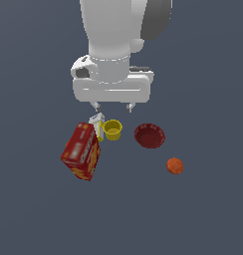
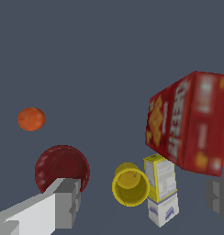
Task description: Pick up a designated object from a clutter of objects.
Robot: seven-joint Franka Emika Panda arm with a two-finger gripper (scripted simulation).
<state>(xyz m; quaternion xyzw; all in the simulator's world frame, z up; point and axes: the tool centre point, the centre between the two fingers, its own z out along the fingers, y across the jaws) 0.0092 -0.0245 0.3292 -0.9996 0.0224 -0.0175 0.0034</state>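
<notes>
open tool [image 1: 113, 106] above yellow cup [image 1: 112, 129], red bowl [image 1: 149, 136] beside

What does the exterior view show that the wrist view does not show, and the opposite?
Only the exterior view shows the arm's white body above the objects. Only the wrist view shows the print on the small white carton and into the yellow cup from close by. Both show the open tool, dark red bowl, red-and-orange box and small orange ball.

The dark red bowl [image 1: 149, 136] looks matt with a ribbed rim, the red-and-orange box [image 1: 81, 151] printed cardboard.
</notes>
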